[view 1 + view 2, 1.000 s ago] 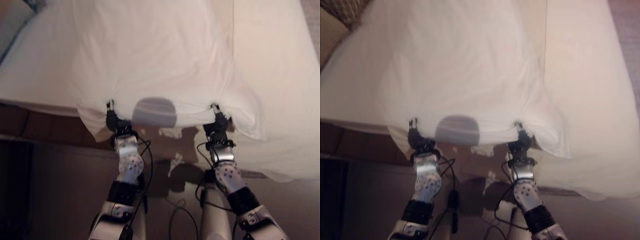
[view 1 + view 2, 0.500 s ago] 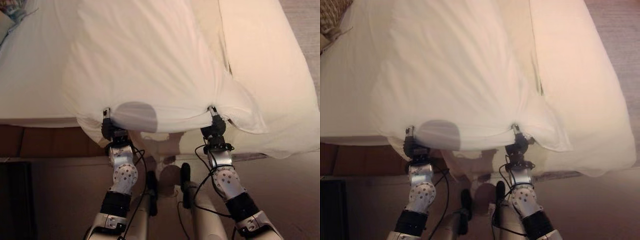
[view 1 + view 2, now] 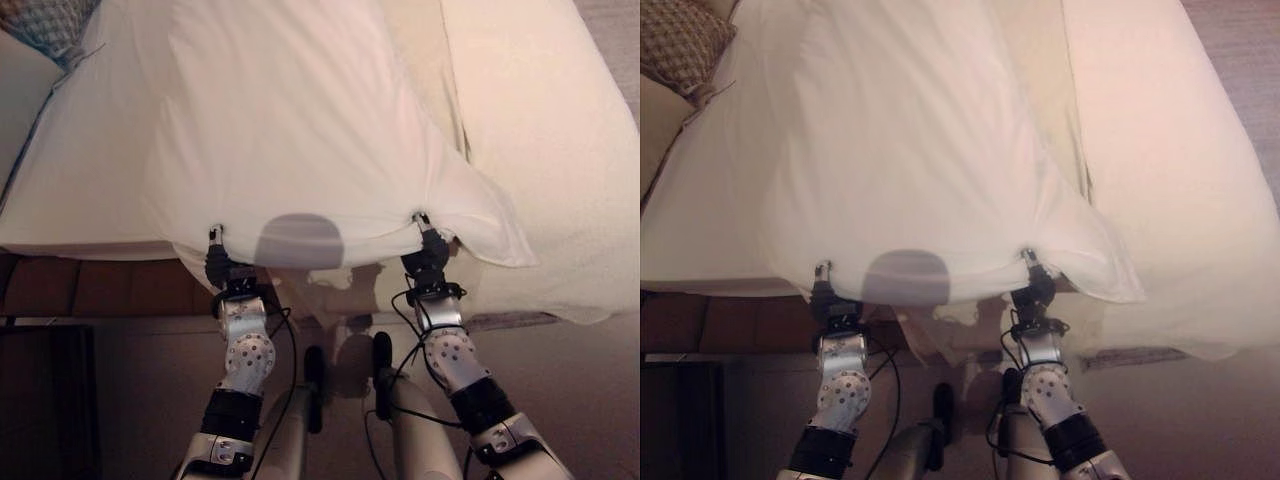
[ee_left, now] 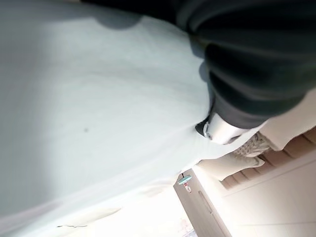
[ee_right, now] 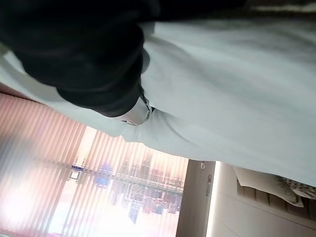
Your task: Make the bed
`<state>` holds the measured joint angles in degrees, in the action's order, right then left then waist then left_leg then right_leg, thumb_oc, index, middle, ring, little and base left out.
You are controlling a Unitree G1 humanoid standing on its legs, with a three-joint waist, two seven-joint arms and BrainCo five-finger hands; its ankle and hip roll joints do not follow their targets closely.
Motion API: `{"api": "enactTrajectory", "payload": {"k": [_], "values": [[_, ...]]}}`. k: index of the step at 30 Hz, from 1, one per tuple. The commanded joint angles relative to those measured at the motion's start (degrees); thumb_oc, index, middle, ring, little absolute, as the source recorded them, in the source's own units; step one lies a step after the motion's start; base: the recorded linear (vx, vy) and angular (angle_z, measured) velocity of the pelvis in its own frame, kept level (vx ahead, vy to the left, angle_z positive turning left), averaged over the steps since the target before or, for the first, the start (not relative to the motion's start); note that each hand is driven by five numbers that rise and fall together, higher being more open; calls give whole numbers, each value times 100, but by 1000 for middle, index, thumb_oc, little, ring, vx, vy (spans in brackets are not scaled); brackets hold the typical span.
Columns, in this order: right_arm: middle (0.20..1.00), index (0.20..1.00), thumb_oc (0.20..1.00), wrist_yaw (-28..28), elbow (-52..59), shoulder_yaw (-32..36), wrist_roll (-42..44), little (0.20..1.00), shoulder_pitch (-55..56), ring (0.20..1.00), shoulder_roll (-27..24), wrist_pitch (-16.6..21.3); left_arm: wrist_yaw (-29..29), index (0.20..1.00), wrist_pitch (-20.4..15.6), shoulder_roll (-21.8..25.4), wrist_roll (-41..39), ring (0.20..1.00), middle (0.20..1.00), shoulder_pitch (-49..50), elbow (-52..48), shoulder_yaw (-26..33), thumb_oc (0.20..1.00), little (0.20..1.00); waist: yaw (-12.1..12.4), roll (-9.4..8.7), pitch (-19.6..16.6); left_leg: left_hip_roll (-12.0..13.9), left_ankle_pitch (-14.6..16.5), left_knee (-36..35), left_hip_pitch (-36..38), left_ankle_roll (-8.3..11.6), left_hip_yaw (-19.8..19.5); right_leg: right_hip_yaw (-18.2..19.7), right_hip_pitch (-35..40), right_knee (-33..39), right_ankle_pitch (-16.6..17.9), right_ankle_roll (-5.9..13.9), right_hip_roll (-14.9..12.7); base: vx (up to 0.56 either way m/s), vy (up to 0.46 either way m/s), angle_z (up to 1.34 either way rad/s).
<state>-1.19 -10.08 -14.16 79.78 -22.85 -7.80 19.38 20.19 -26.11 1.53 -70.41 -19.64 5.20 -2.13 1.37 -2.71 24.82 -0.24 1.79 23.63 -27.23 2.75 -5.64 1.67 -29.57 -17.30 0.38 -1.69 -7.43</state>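
A white blanket (image 3: 300, 120) lies spread over the bed (image 3: 545, 150), its near edge hanging past the bed's side. My left hand (image 3: 218, 264) grips that edge at its left part, fingers pinched on the cloth. My right hand (image 3: 430, 256) pinches the same edge further right, where the blanket's corner (image 3: 500, 240) folds outward. Between the hands the edge runs taut and nearly straight. In the left wrist view a fingertip (image 4: 222, 131) presses into the white cloth (image 4: 98, 113). In the right wrist view a fingertip (image 5: 136, 114) is likewise buried in the cloth (image 5: 232, 98).
A patterned pillow (image 3: 680, 42) lies at the bed's far left end. A brown bed frame (image 3: 100, 288) shows under the mattress on the left. A lower white sheet (image 3: 530, 290) hangs over the bed's side at right. Bare floor (image 3: 580, 400) lies beside me.
The whole picture has shifted, bringing the patterned pillow into view. Both hands still hold the blanket's near edge, which now lies a little flatter over the bed.
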Motion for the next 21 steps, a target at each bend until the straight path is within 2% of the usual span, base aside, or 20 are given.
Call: {"api": "enactTrajectory", "payload": {"k": [1, 3, 4, 5, 6, 7, 8, 9, 10, 11, 12, 13, 14, 15, 17, 18, 19, 21], "values": [[200, 200, 200, 201, 553, 505, 18, 200, 437, 200, -481, 596, -43, 200, -448, 198, 626, 200, 200, 242, -799, 679, 200, 200, -105, 184, -480, 1090, -1434, -1756, 501, 163, -496, 3, 368, 125, -238, 448, 391, 18, 253, -36], [200, 200, 200, 215, 539, 552, 71, 200, 507, 200, -513, 578, -35, 200, -473, 242, 598, 200, 200, 196, -810, 670, 200, 200, -84, 257, -554, 1496, -1955, -2468, 761, 424, -384, 61, 220, -24, -294, 585, 254, 35, 400, -27], [200, 200, 200, 208, 524, 564, 80, 200, 536, 200, -522, 568, -59, 200, -465, 256, 561, 200, 200, 176, -785, 633, 200, 200, -68, 285, -578, 1483, -1963, -2529, 819, 469, -432, 103, 203, -8, -261, 681, 200, 52, 556, -18], [200, 200, 200, 228, 559, 619, 53, 200, 578, 200, -560, 563, -152, 200, -450, 303, 428, 200, 200, 120, -729, 555, 200, 200, -105, 353, -554, 1425, -1615, -2440, 858, 509, -130, 71, 218, 41, -171, 810, 74, 39, 405, -11], [200, 200, 200, 228, 559, 620, 53, 200, 578, 200, -561, 563, -163, 200, -452, 305, 417, 200, 200, 117, -721, 555, 200, 200, -96, 349, -546, 1419, -1587, -2409, 859, 503, -121, 80, 232, 51, -169, 816, 70, 11, 395, -7], [200, 200, 200, 215, 592, 706, -10, 200, 601, 200, -571, 597, -212, 200, -453, 338, 315, 200, 200, 33, -653, 522, 200, 200, -183, 342, -519, 1367, -1231, -2202, 775, 460, 297, 42, 265, 124, -20, 974, -156, 7, 335, -6], [200, 200, 200, 208, 655, 730, -39, 200, 601, 200, -542, 608, -274, 200, -440, 383, 282, 200, 200, -43, -617, 436, 200, 200, -206, 300, -503, 1275, -966, -2061, 700, 433, 291, 51, 278, 272, 113, 1055, -291, 15, 647, 35], [200, 200, 200, 289, 798, 840, -9, 200, 667, 200, -440, 652, -357, 200, -445, 465, 238, 200, 200, -179, -518, 323, 200, 200, -222, 197, -392, 907, -496, -1125, 360, 376, 195, 23, 620, 779, 417, 1138, -690, 12, 497, 63], [200, 200, 200, 290, 799, 842, -9, 200, 663, 200, -438, 652, -357, 200, -446, 468, 237, 200, 200, -184, -516, 323, 200, 200, -235, 196, -400, 892, -498, -1091, 317, 368, 179, 11, 616, 808, 445, 1146, -702, 57, 740, 98], [200, 200, 200, 277, 862, 855, 29, 200, 681, 200, -369, 689, -397, 200, -456, 517, 133, 200, 200, -86, -500, 313, 200, 200, -227, 134, -437, 561, -27, -829, 283, 100, 101, 77, 762, 1087, 985, 1189, -1068, 46, 436, 75], [200, 200, 200, 273, 867, 854, 25, 200, 686, 200, -364, 689, -397, 200, -457, 521, 133, 200, 200, -82, -501, 311, 200, 200, -222, 121, -441, 545, -14, -803, 271, 85, 114, 84, 778, 1134, 1015, 1203, -1085, 55, 645, 66], [200, 200, 200, 290, 943, 865, 25, 200, 698, 200, -308, 689, -394, 200, -449, 546, 163, 200, 200, -60, -516, 327, 200, 200, -203, 103, -435, 392, 74, -700, 208, -12, 162, 64, 764, 1356, 1598, 1274, -1308, 13, 423, 42], [200, 200, 200, 331, 979, 827, -33, 200, 702, 200, -280, 670, -460, 200, -411, 581, 86, 200, 200, -2, -519, 285, 200, 200, -189, 111, -438, 307, 125, -710, 183, -54, 217, -39, 758, 1521, 1853, 1284, -1420, 27, 594, 26], [200, 200, 200, 350, 936, 789, -63, 200, 704, 200, -250, 646, -450, 200, -371, 624, 176, 200, 200, 13, -466, 235, 200, 200, -177, 128, -470, 264, 167, -647, 134, -114, 270, -286, 842, 1751, 1851, 1281, -1461, 27, 536, -2], [200, 200, 200, 450, 964, 721, -120, 200, 784, 200, -296, 565, -484, 200, -367, 673, 260, 200, 200, -37, -453, 201, 200, 200, -289, 151, -499, 109, 52, -837, 140, -209, 276, -12, 847, 1527, 1247, 1118, -990, -13, 500, -26], [200, 200, 200, 475, 932, 670, -180, 200, 773, 200, -313, 510, -484, 200, -363, 675, 279, 200, 200, -27, -468, 214, 200, 200, -302, 117, -508, 18, -11, -969, 155, -267, 365, -117, 759, 1422, 1008, 1058, -710, -41, 437, -4], [200, 200, 200, 475, 900, 613, -191, 200, 784, 200, -320, 505, -449, 200, -362, 647, 320, 200, 200, -20, -496, 225, 200, 200, -269, 95, -505, -55, -49, -1098, 217, -290, 422, -303, 739, 1354, 806, 1012, -542, -55, 384, -4], [200, 200, 200, 508, 899, 515, -195, 200, 736, 200, -253, 541, -388, 200, -397, 555, 340, 200, 200, 1, -540, 286, 200, 200, -233, 27, -455, -239, -191, -1460, 397, -349, 556, -531, 652, 1098, 509, 885, 19, -60, 303, -38]]}}
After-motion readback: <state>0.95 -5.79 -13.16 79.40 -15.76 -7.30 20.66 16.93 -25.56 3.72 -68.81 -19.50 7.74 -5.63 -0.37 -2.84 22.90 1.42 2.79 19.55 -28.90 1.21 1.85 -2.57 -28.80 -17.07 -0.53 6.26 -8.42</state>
